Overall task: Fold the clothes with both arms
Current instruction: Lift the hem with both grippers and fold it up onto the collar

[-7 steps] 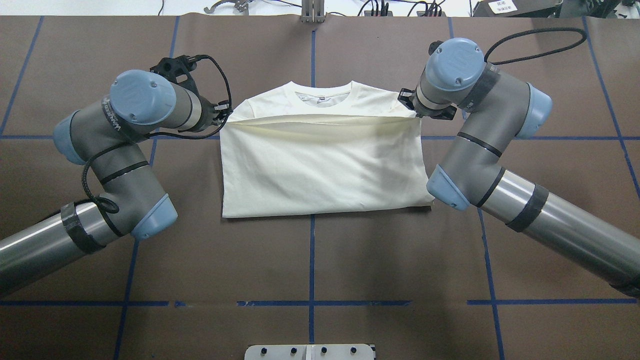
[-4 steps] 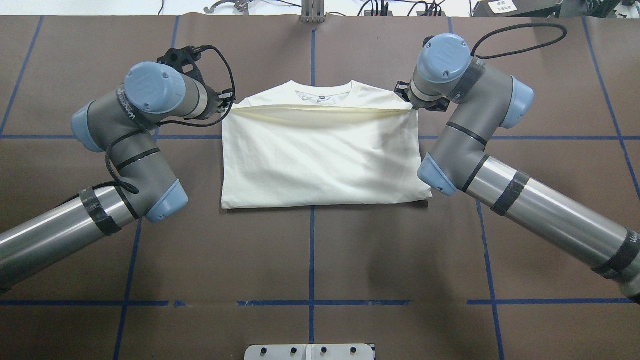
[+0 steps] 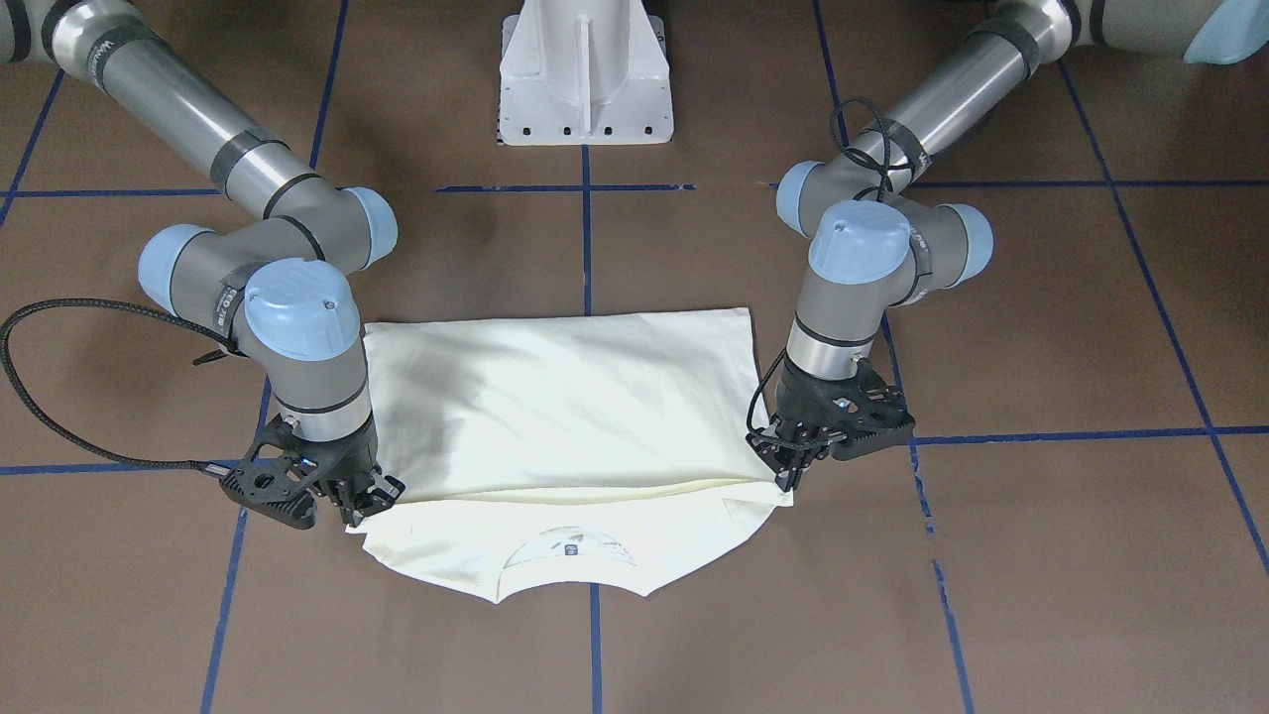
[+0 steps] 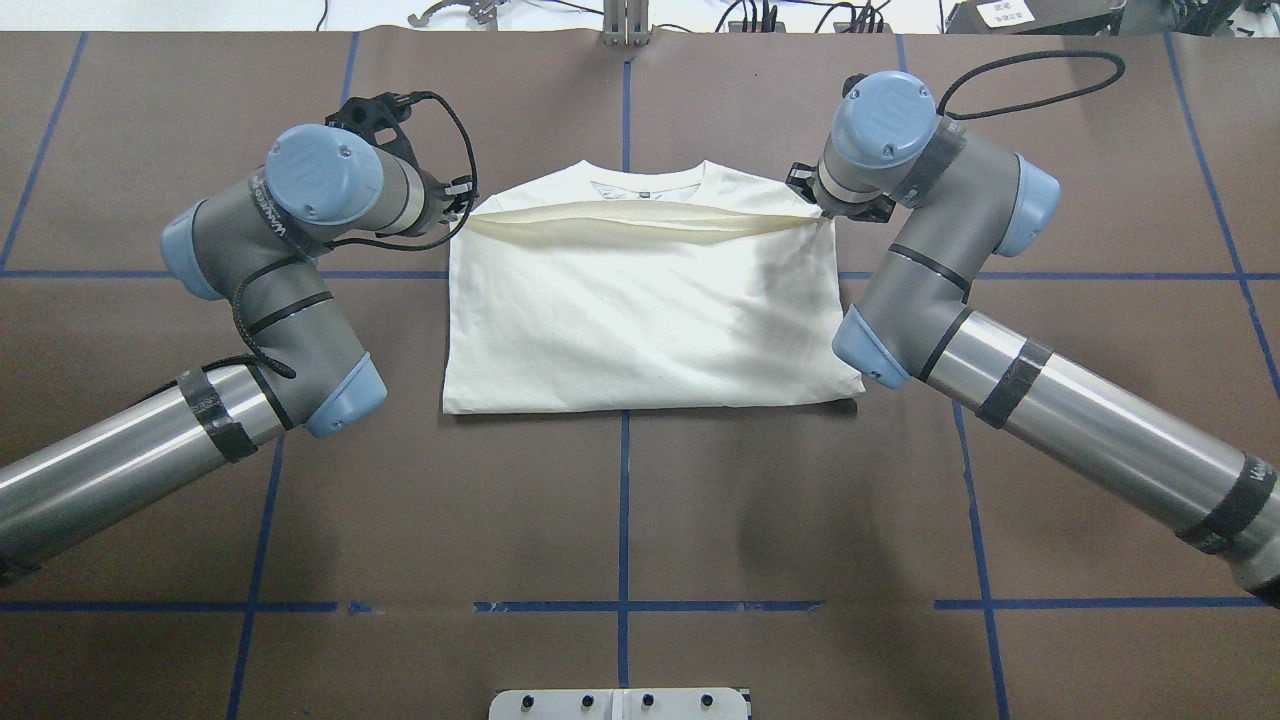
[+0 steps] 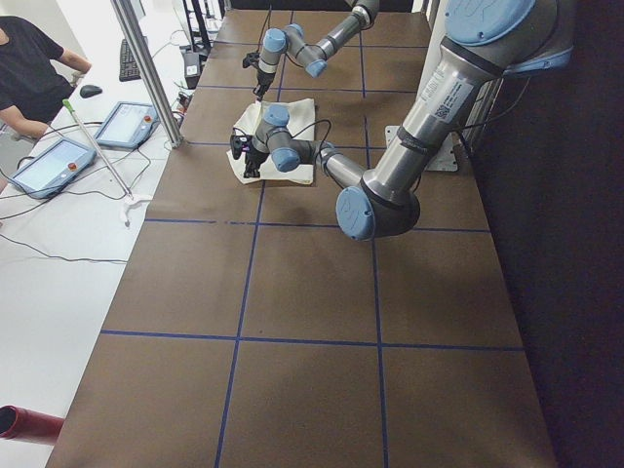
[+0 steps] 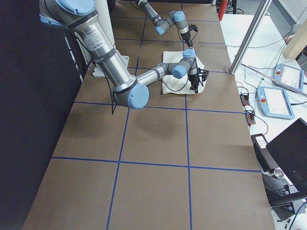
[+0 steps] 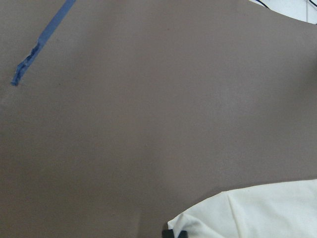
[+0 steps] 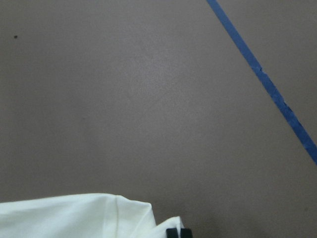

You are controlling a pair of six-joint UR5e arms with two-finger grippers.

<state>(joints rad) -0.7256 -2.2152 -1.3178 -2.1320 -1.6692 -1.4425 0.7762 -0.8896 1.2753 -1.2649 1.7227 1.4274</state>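
Observation:
The cream shirt (image 4: 640,320) lies plain side up on the brown table, folded over itself, with its ribbed neckline (image 4: 645,186) at the far edge. The cat graphic is hidden. My left gripper (image 4: 456,204) is shut on the left corner of the lifted hem. My right gripper (image 4: 826,208) is shut on the right corner. The hem sags slightly between them just short of the collar. In the front-facing view the shirt (image 3: 565,397) has the left gripper (image 3: 788,474) on its right and the right gripper (image 3: 362,504) on its left. The wrist views show shirt corners (image 7: 267,213) (image 8: 74,215).
The white pedestal (image 3: 585,69) stands at the table's near edge by the robot. Blue tape lines (image 4: 624,500) cross the brown table cover. Tablets (image 5: 49,161) and a person (image 5: 29,58) are beyond the far edge.
Both grippers have carried the held hem farther from the robot, toward the neckline. The collar strip left showing has narrowed and the arms have stretched forward.

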